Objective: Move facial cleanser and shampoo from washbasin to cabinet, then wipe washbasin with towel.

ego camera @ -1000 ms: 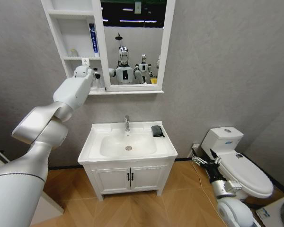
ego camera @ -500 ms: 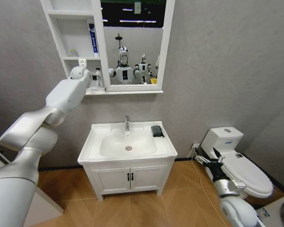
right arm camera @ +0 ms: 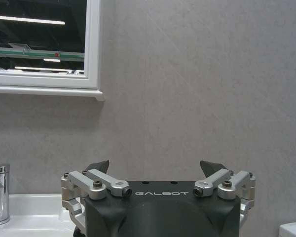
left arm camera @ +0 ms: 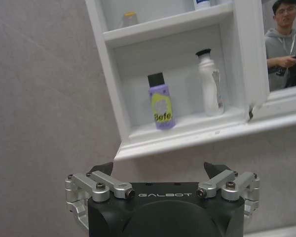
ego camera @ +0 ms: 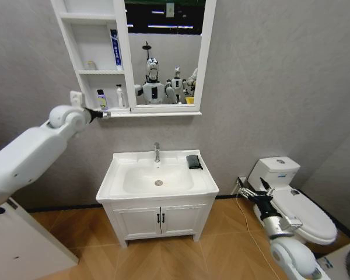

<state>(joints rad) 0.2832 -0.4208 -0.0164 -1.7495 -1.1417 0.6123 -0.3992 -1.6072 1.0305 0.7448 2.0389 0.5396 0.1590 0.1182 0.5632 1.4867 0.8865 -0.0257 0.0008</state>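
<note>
On the lowest shelf of the white cabinet point(ego camera: 81, 72) stand a purple bottle point(ego camera: 101, 100) point(left arm camera: 161, 106) with a black cap and a white bottle point(ego camera: 119, 96) point(left arm camera: 209, 84). These are the shampoo and facial cleanser; I cannot tell which is which. My left gripper point(ego camera: 104, 115) point(left arm camera: 160, 169) is open and empty, just below and in front of that shelf. The dark towel point(ego camera: 193, 161) lies on the back right corner of the washbasin point(ego camera: 108, 182). My right gripper point(ego camera: 252, 188) point(right arm camera: 155, 166) hangs open and empty, low to the right of the washbasin.
A chrome faucet point(ego camera: 156, 151) point(right arm camera: 0, 200) stands behind the bowl. The mirror panel point(ego camera: 163, 52) fills the cabinet's right side. A white two-door cupboard point(ego camera: 160, 219) sits under the washbasin. A toilet point(ego camera: 291, 201) stands at the right, close to my right arm.
My left arm has pulled back from the lowest shelf, down and to the left, leaving the purple bottle standing there. The right gripper has shifted slightly.
</note>
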